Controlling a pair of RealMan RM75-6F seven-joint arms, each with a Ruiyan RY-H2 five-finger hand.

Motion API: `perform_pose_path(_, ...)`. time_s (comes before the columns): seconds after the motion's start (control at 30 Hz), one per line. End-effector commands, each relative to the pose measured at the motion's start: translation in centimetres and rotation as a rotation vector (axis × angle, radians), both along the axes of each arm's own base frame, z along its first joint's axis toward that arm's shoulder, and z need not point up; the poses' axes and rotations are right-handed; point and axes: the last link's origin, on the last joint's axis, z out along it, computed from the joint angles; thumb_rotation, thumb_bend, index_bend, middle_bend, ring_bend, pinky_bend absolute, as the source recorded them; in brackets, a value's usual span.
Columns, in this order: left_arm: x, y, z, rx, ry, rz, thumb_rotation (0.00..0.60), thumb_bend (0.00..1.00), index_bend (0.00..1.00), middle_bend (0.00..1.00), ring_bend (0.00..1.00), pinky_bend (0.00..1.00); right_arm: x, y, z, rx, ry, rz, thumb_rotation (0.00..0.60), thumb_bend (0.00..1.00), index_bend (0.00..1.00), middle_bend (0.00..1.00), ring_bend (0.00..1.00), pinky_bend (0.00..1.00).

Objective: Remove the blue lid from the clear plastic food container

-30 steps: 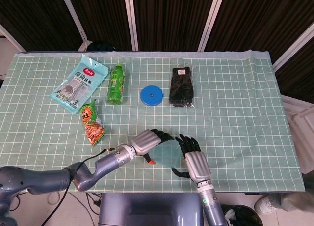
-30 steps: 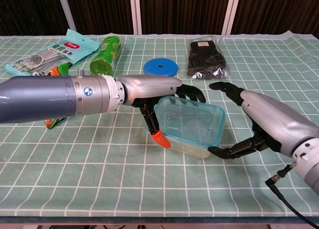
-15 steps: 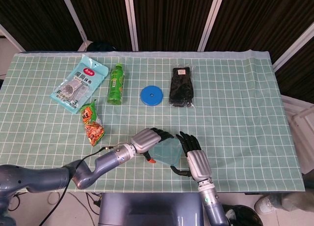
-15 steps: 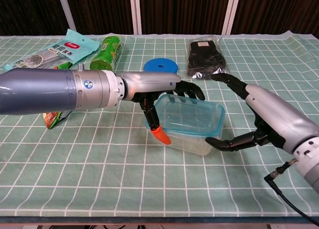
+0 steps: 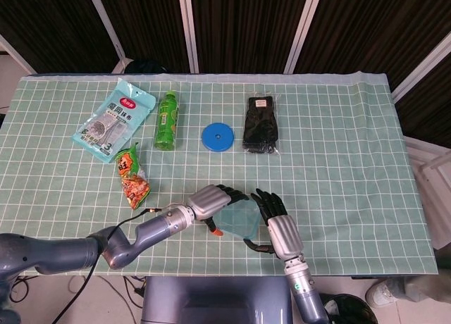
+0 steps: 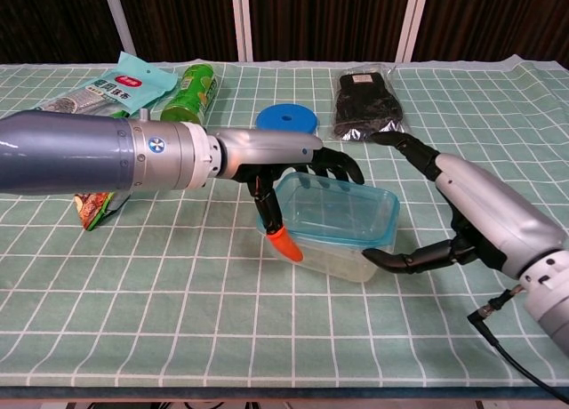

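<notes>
The clear plastic food container [image 6: 331, 257] sits near the table's front edge, with its blue-rimmed lid [image 6: 342, 210] on top. My left hand [image 6: 283, 156] grips its left end: fingers lie over the lid's back edge, and the orange-tipped thumb [image 6: 284, 244] lies at the front side. My right hand [image 6: 480, 212] is spread around the right end, thumb low by the front right corner, fingers arched above and apart from the lid. In the head view the container [image 5: 237, 220] shows between the left hand [image 5: 211, 201] and the right hand [image 5: 277, 229].
At the back lie a blue disc [image 6: 286, 119], a black packet of gloves [image 6: 366, 105], a green bottle [image 6: 190, 98] on its side and a teal snack bag [image 6: 100, 92]. A red snack packet [image 5: 132, 178] lies at left. A cable [image 6: 508, 360] trails from the right wrist.
My right hand has stayed at the container's right end, its thumb still by the front corner. The left hand has kept its hold and barely moved.
</notes>
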Motion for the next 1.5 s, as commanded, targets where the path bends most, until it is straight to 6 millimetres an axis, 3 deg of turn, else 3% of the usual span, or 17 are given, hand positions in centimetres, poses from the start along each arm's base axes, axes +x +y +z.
perform_pose_path(0.03, -0.1, 0.0, 0.0, -0.001, 0.005, 0.001, 0.6, 0.0, 0.14, 0.14, 0.18, 0.32, 0.0, 0.0, -0.1, 0.0, -0.001, 0.001, 0.6, 0.32, 0.0, 0.0, 0.0, 0.0)
perform_pose_path(0.83, -0.1, 0.3, 0.4, 0.029, 0.011, 0.001, 0.6, 0.0, 0.03, 0.07, 0.13, 0.27, 0.4, -0.4, -0.6, -0.003, -0.003, -0.014, 0.6, 0.32, 0.0, 0.0, 0.0, 0.0)
perform_pose_path(0.9, -0.1, 0.3, 0.4, 0.029, 0.009, 0.002, 0.6, 0.0, 0.01, 0.05, 0.11, 0.26, 0.5, -0.4, -0.7, -0.001, -0.003, -0.012, 0.6, 0.32, 0.03, 0.0, 0.0, 0.0)
perform_pose_path(1.0, -0.1, 0.3, 0.3, 0.028, 0.011, 0.004, 0.6, 0.0, 0.0, 0.02, 0.09, 0.23, 0.8, -0.3, -0.8, 0.001, -0.009, -0.005, 0.6, 0.32, 0.18, 0.0, 0.0, 0.0)
perform_pose_path(1.17, 0.0, 0.3, 0.2, 0.033, 0.014, 0.004, 0.6, 0.0, 0.0, 0.0, 0.05, 0.2, 0.9, -0.3, -1.0, 0.001, -0.017, -0.007, 0.6, 0.3, 0.34, 0.0, 0.0, 0.0)
perform_pose_path(1.5, -0.1, 0.1, 0.3, 0.031, 0.014, 0.01, 0.6, 0.0, 0.0, 0.0, 0.05, 0.2, 1.4, -0.2, -2.0, 0.017, -0.028, -0.015, 0.6, 0.32, 0.4, 0.0, 0.0, 0.0)
